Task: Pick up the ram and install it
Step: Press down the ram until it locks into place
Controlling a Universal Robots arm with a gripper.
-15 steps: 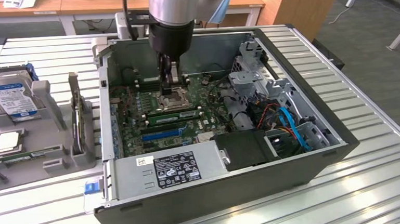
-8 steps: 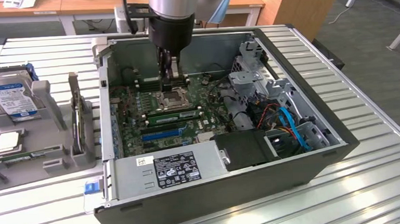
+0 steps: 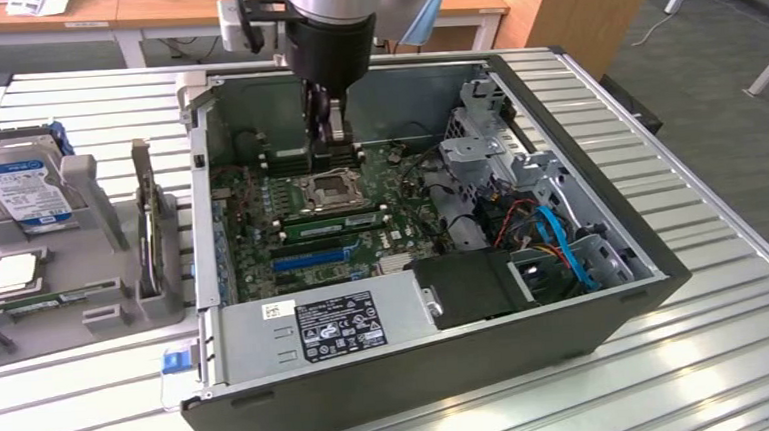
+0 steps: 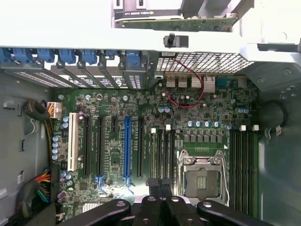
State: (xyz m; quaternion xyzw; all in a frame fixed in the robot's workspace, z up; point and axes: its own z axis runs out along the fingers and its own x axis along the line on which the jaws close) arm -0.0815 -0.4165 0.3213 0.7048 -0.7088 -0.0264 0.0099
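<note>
The ram is a long thin green stick lying in the grey fixture at the exterior view's left, outside the computer case. My gripper hangs inside the open case, above the motherboard and well apart from the ram. Its black fingers are shut together, and I make out nothing between them. Below the tips of my gripper lie the black memory slots next to the empty processor socket. A green strip runs along the slots beside the socket.
The fixture also holds a silver hard drive with a blue label, a small square chip and an upright card. Inside the case are a power supply, a drive cage and coloured cables.
</note>
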